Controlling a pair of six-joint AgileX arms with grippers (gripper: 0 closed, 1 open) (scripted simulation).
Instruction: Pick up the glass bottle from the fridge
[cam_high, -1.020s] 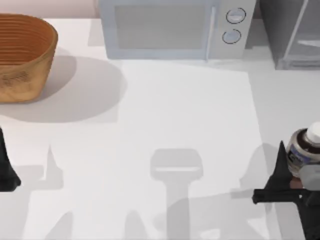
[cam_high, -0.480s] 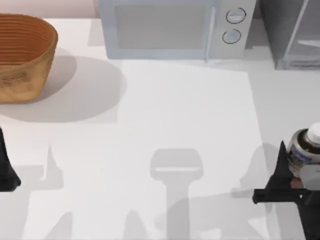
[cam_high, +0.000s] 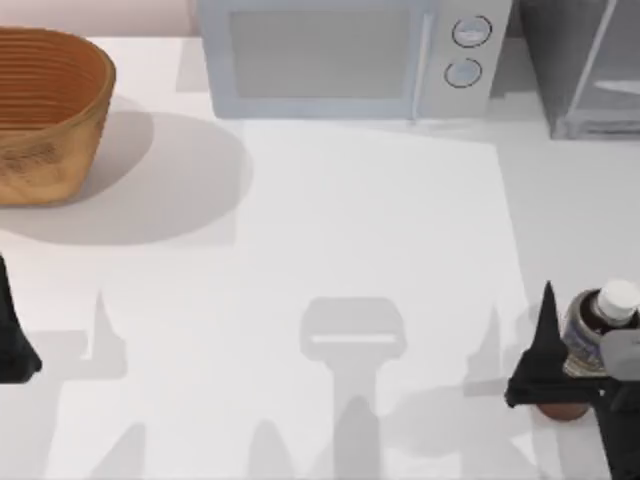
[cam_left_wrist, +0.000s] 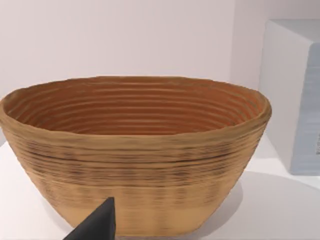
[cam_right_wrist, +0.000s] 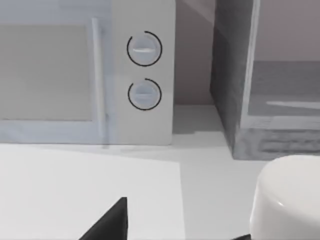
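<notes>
The glass bottle (cam_high: 588, 335), dark with a white cap (cam_right_wrist: 287, 200) and a brownish base, stands upright on the table at the near right, outside the fridge (cam_high: 585, 70). My right gripper (cam_high: 588, 308) reaches around it from the near side and is open. Its dark left finger (cam_high: 543, 335) stands just left of the bottle, a little apart from it, and the other finger is out of frame. The fridge (cam_right_wrist: 230, 100) is at the back right. My left gripper (cam_high: 10, 340) is parked at the left edge, open, with one fingertip (cam_left_wrist: 100, 225) showing.
A pale blue-grey microwave (cam_high: 340, 60) with two round dials (cam_right_wrist: 144, 72) stands at the back centre, next to the fridge. A woven basket (cam_high: 45, 110) sits at the back left, close in front of the left wrist camera (cam_left_wrist: 135, 150). The white tabletop (cam_high: 330, 230) lies between them.
The bottle has dropped lower and its brownish base now shows on the table. The right gripper's visible finger has slid outward, away from the bottle. The left arm has not moved.
</notes>
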